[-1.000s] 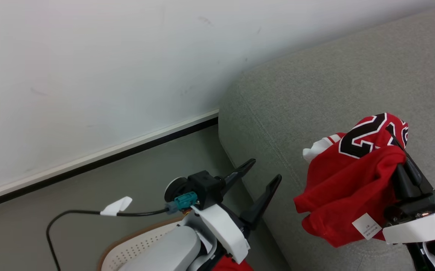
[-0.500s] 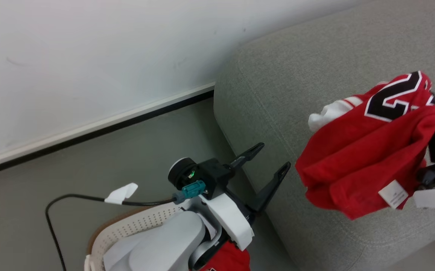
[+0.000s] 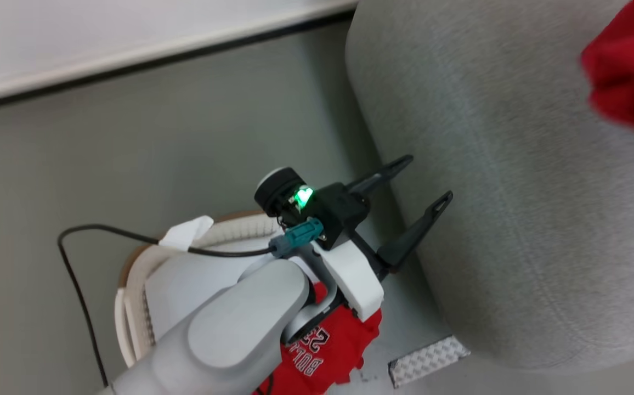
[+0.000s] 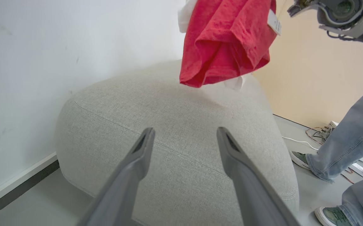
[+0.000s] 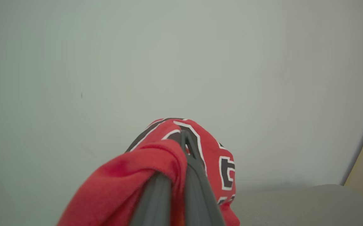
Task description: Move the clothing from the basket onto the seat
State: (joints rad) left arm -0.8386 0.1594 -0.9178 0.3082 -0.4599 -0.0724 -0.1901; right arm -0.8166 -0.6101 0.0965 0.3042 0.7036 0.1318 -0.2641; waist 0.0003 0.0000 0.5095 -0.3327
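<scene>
Two red jerseys. The held jersey (image 4: 225, 47) hangs bunched from the R jaws, which are pinched together on a fold of it. In R wrist view the black-and-white number print wraps over the fingertips (image 5: 184, 135). It hangs over the seat (image 4: 184, 106), above the far end of the top. Can't tell if the hem touches the fabric. Small white label at its edge.

The 2nd jersey (image 3: 333, 351) lies in the basket (image 3: 130, 285), print side up, partly hidden under the L forearm. The basket sits on the floor near the seat's rounded corner.

L jaws stand wide apart w/ nothing btwn them, past the basket's seat-side rim, fingers (image 3: 415, 236) pointing at the seat's side.

A black cable (image 3: 75, 274) w/ a white tag loops over the floor by the basket. In L wrist view a person's legs (image 4: 351, 131), in jeans & green shoes, stand on the floor beyond the seat.
</scene>
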